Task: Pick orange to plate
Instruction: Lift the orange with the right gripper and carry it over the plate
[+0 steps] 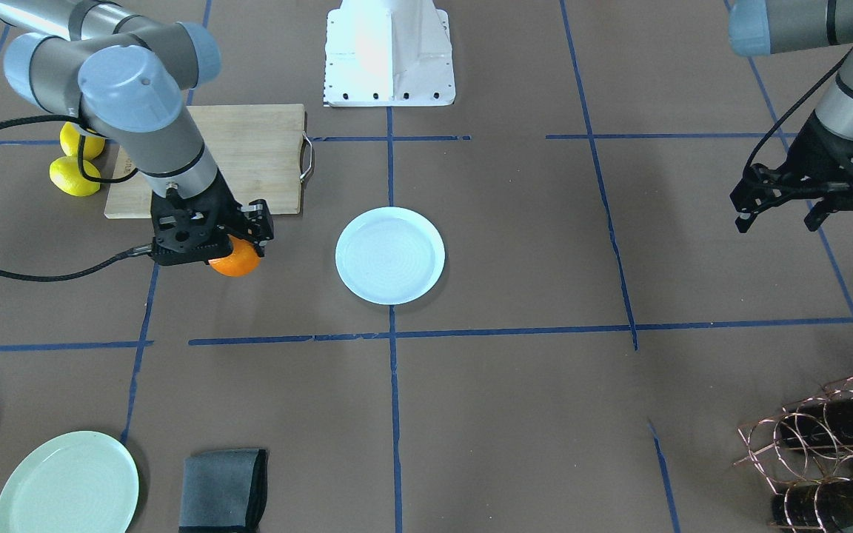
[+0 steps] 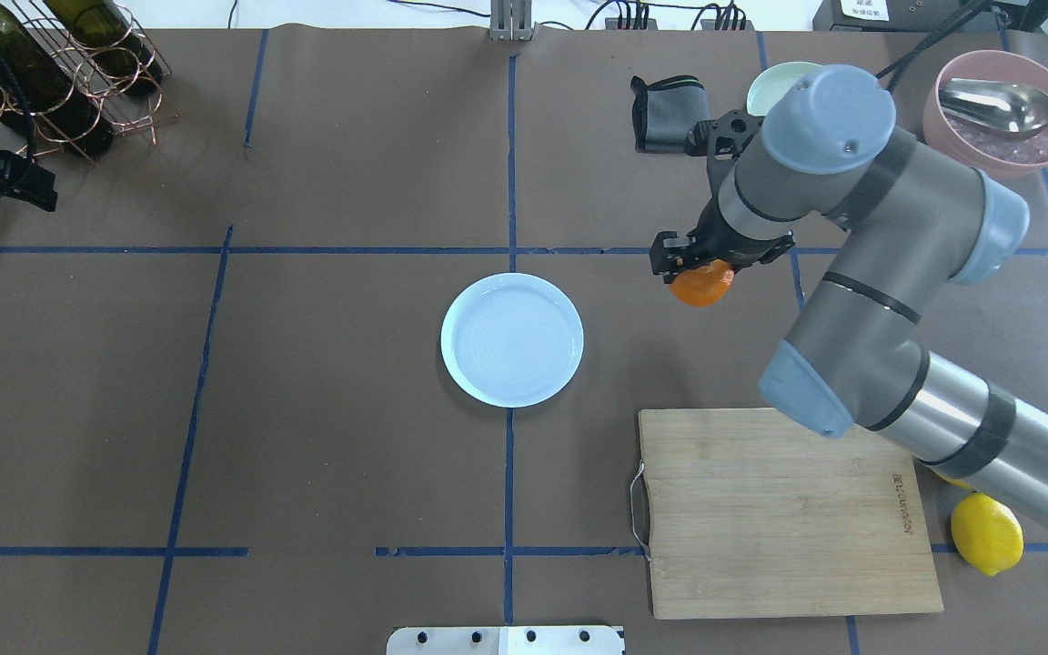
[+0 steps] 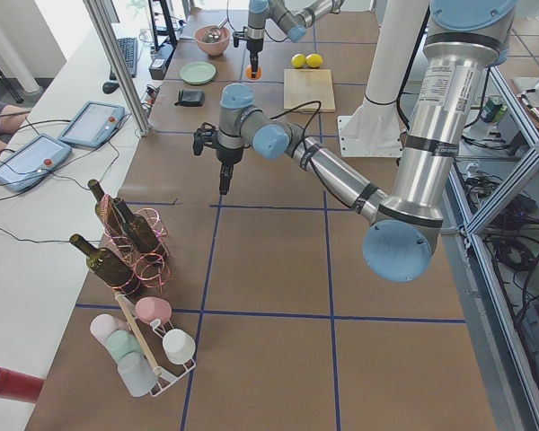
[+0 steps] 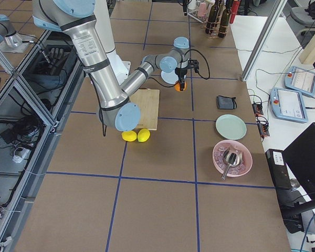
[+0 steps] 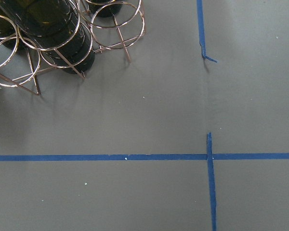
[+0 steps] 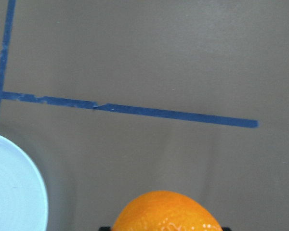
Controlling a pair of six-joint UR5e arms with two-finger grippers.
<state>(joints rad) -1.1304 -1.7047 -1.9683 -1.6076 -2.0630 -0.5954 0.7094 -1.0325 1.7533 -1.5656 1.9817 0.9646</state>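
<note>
The right arm is in the carrying step: its right gripper (image 2: 708, 261) is closed around the orange (image 2: 702, 284), jaws only as far apart as the fruit is wide. The left gripper (image 1: 778, 218) hangs at the far left of the overhead view, jaws spread and holding nothing. The white plate (image 2: 512, 339) lies bare at the middle of the table. In the overhead view the orange is to the right of it and a little farther away, well apart from its rim. The fruit is clear of the surface.

The next move probably calls for a short sideways carry to the left until the orange is over the plate's middle. It should then be lowered close before the jaws open, since a round fruit let go from high up could roll over the low rim.

The table (image 2: 351, 437) is covered in brown paper marked with blue tape lines. On it are:
- a wooden cutting board (image 2: 779, 509), near right
- a wire rack of wine bottles (image 2: 51, 82), far left
- a pink bowl (image 2: 1002, 114) with a metal spoon, far right
- a pale green plate (image 1: 67, 485)
- a folded grey cloth (image 1: 223, 488)
- two lemons (image 1: 75, 159) beside the board

At the room's edge are tablets (image 3: 94, 121) on a white desk.
</note>
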